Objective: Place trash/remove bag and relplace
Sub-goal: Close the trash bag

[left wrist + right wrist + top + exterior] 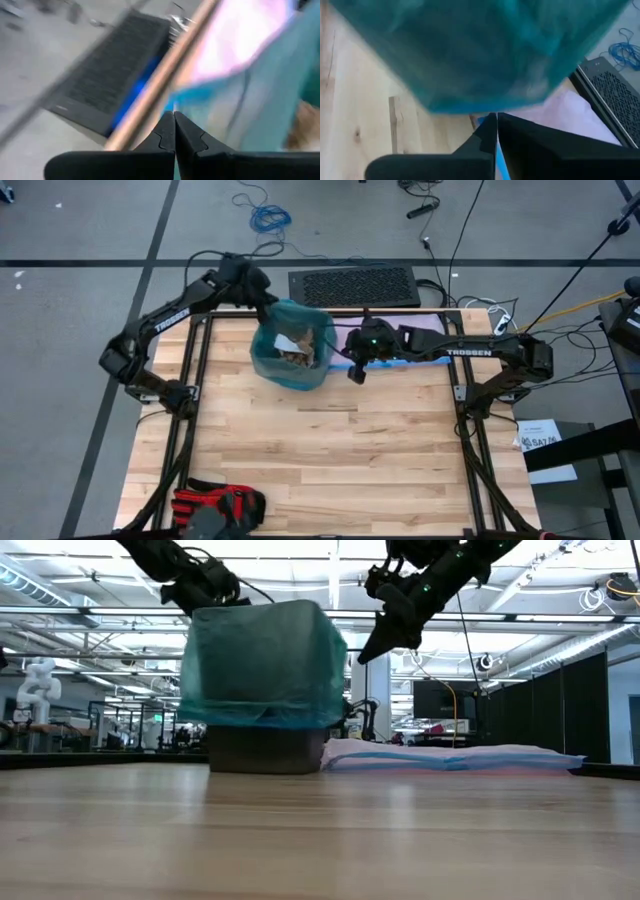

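So, left gripper [268, 298] pinched closed at bag [290, 345] rim, right gripper [356, 372] closed, empty, just beside bag.

Overhead and table-level cameras share the bag [290, 345]; wrist cameras press close against it.

Left hand [174, 131]: both dark fingers [161, 137] pressed together, tips touching, nothing visible between them. Just beyond the tips, teal-green bag [260, 95], thin and see-through. Pale lilac bag [240, 40] past it. Light wooden tabletop [165, 75] edge runs diagonally. Black perforated panel [107, 75] lies on grey floor [30, 75] beyond.
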Tool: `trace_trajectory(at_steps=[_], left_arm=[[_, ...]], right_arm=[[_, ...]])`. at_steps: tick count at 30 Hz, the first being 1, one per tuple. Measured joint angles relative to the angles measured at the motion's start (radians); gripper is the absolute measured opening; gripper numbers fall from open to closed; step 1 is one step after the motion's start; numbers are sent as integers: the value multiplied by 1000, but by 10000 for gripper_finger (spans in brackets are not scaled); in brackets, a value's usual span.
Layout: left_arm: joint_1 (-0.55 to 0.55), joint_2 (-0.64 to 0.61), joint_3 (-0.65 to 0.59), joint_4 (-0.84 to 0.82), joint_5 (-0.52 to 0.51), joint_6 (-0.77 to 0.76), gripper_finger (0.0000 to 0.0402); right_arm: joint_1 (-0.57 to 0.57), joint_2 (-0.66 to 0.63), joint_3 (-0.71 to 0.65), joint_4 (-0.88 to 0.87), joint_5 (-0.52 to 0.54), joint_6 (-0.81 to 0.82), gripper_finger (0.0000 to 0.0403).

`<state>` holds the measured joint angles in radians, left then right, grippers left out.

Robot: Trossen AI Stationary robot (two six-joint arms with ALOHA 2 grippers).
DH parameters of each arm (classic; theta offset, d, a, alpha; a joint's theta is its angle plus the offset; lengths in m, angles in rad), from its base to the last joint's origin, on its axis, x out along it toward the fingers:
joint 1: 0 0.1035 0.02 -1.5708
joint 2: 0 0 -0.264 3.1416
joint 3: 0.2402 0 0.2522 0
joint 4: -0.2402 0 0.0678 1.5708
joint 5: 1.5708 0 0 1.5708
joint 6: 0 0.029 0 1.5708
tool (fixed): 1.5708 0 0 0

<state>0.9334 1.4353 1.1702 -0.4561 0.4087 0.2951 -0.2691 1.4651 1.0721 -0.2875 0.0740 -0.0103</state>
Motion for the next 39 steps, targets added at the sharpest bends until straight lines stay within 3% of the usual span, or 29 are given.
trace_trajectory(at_steps=[6, 11, 21, 25, 32, 39], left_arm=[[-53, -22, 0, -132, 128, -1, 0], [-144, -32, 0, -241, 172, -2, 0], [-374, -53, -1, -272, 176, -81, 0], [-427, -92, -1, -298, 81, -108, 0], [-438, -180, -1, -324, -44, -163, 0], [-446, -209, -1, -324, -103, -186, 0]], right_arm=[[9, 0, 0, -5, -43, 50, 2], [52, 0, 0, -29, -102, 63, 1], [188, 1, 0, -76, -104, 78, 0], [230, 1, 0, -103, -96, 88, 0], [328, -39, 0, -227, 26, 125, 0], [508, -108, 0, -352, 261, 297, 0]])
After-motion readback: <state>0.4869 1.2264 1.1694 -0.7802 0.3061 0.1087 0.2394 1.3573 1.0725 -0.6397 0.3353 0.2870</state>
